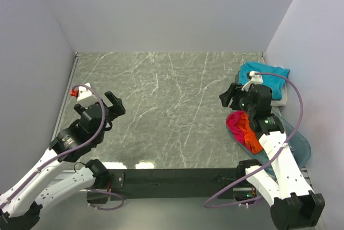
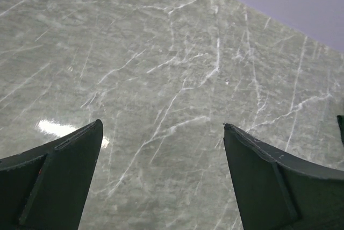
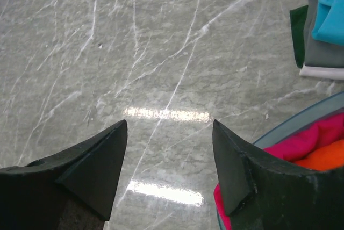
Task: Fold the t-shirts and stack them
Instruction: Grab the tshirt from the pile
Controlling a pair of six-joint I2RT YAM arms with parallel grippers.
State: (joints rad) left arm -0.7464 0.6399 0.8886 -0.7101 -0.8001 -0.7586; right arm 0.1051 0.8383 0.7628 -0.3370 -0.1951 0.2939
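Note:
A folded teal t-shirt (image 1: 267, 75) tops a small stack at the back right, with a pale whitish one (image 1: 279, 101) beneath it. In the right wrist view the teal t-shirt (image 3: 330, 9) lies over grey, dark green and white layers. A magenta-pink t-shirt (image 1: 235, 121) and an orange t-shirt (image 1: 251, 139) lie crumpled in the tub, the magenta-pink one (image 3: 309, 139) spilling over its rim beside the orange one (image 3: 325, 161). My right gripper (image 1: 226, 94) (image 3: 170, 122) hovers open just left of the tub, holding nothing. My left gripper (image 1: 117, 102) (image 2: 162, 124) is open over bare table at the left.
A clear bluish plastic tub (image 1: 299, 145) (image 3: 301, 123) sits at the right near edge. The grey marble table (image 1: 166, 95) is walled at the back and both sides. A black rail (image 1: 172, 177) runs along the near edge between the arm bases.

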